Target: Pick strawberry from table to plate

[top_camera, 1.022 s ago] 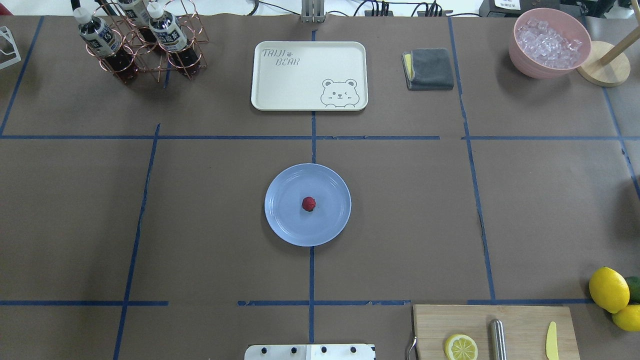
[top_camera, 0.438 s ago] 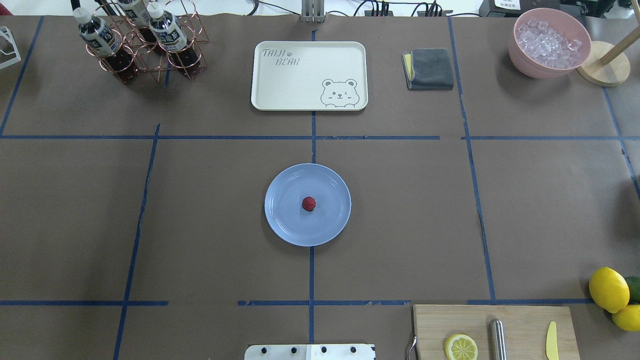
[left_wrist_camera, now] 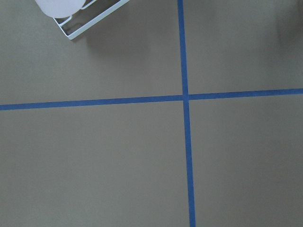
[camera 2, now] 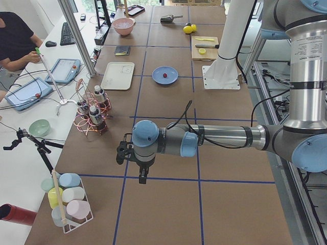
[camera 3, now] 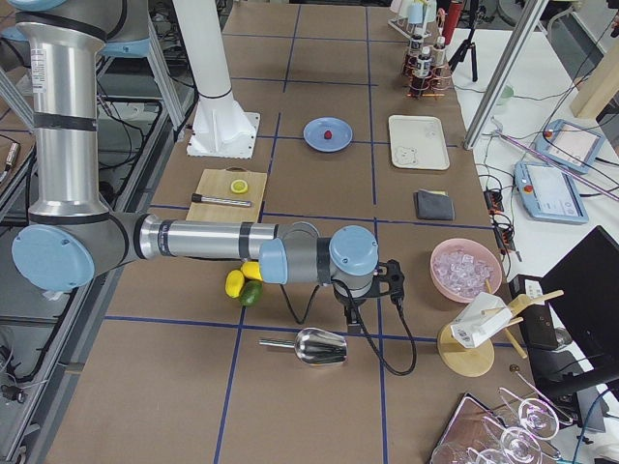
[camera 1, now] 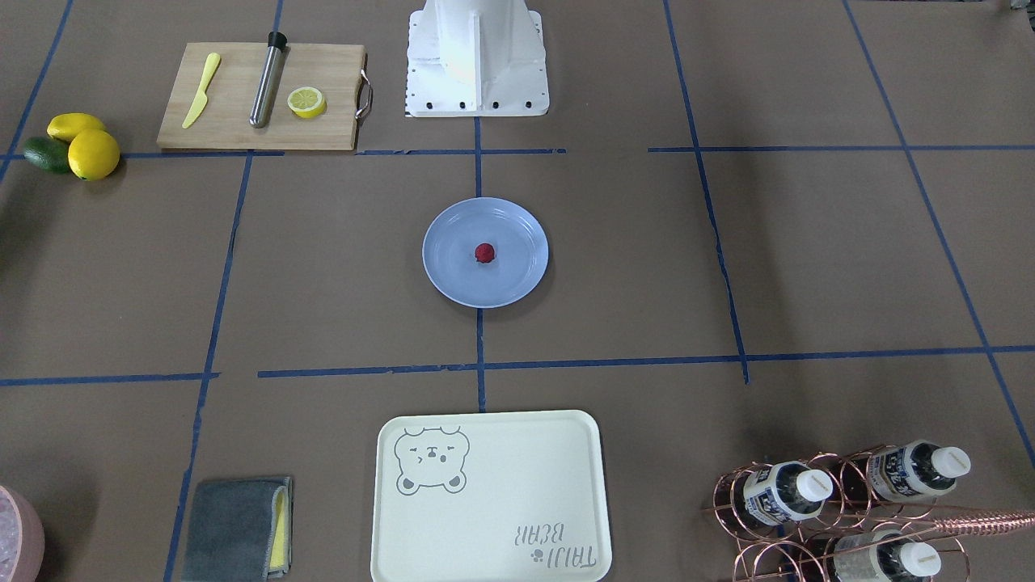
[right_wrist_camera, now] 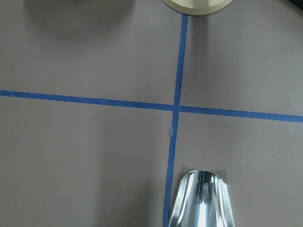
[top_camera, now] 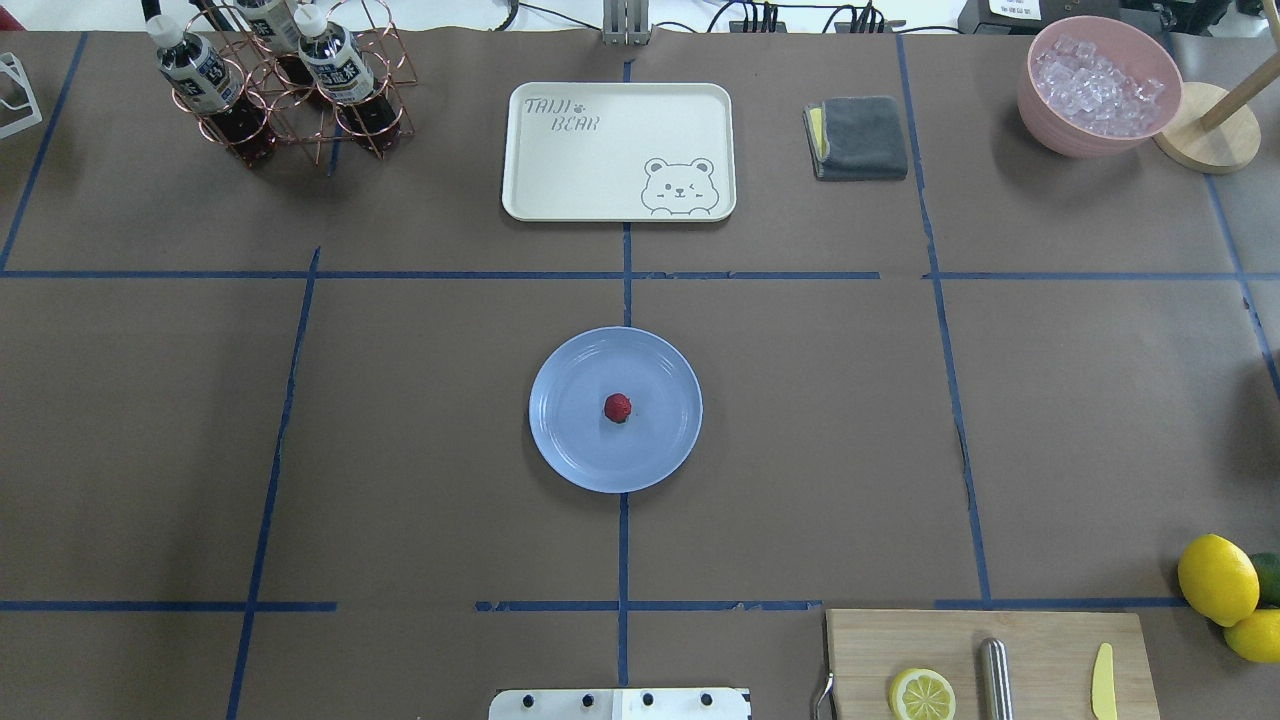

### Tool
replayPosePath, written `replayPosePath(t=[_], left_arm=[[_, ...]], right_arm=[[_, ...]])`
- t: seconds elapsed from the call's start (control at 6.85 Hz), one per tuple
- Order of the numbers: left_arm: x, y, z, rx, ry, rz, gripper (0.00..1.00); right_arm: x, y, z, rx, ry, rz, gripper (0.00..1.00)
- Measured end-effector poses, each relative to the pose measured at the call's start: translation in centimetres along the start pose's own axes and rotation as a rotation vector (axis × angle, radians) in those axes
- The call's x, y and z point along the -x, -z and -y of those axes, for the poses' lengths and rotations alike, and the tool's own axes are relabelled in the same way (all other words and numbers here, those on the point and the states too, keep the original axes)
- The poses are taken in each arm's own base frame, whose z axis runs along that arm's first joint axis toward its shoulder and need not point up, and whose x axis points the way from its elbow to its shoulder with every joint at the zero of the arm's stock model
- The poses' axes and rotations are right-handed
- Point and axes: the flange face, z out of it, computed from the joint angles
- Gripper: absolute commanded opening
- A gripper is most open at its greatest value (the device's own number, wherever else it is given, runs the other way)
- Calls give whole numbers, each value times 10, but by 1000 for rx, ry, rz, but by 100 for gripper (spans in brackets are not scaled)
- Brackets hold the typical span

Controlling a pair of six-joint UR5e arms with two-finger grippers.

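Observation:
The small dark-red strawberry (top_camera: 617, 407) lies in the middle of the round pale-blue plate (top_camera: 572, 445), at the centre of the brown table (top_camera: 420, 420). The front view shows the same strawberry (camera 1: 484, 253) on the plate (camera 1: 449, 275). Neither gripper appears in the overhead or front view. Only the left side view shows my left gripper (camera 2: 141, 172), far from the plate over bare table. Only the right side view shows my right gripper (camera 3: 354, 311), also far from the plate. I cannot tell whether either is open or shut.
A cream bear tray (top_camera: 618, 150) lies beyond the plate, with a copper bottle rack (top_camera: 285, 85) at the back left. A grey cloth (top_camera: 858, 137) and pink ice bowl (top_camera: 1098, 85) sit back right. A cutting board (top_camera: 990, 665) and lemons (top_camera: 1218, 578) are near right. A metal scoop (right_wrist_camera: 201, 201) lies under the right wrist.

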Motion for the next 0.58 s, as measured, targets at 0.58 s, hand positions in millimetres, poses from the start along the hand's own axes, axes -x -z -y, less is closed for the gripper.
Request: replayPosePath(t=[0.58], left_arm=[[-1,1,1,-4,-4,-7,100]], right_arm=[[0,0,1,-1,1,0,100]])
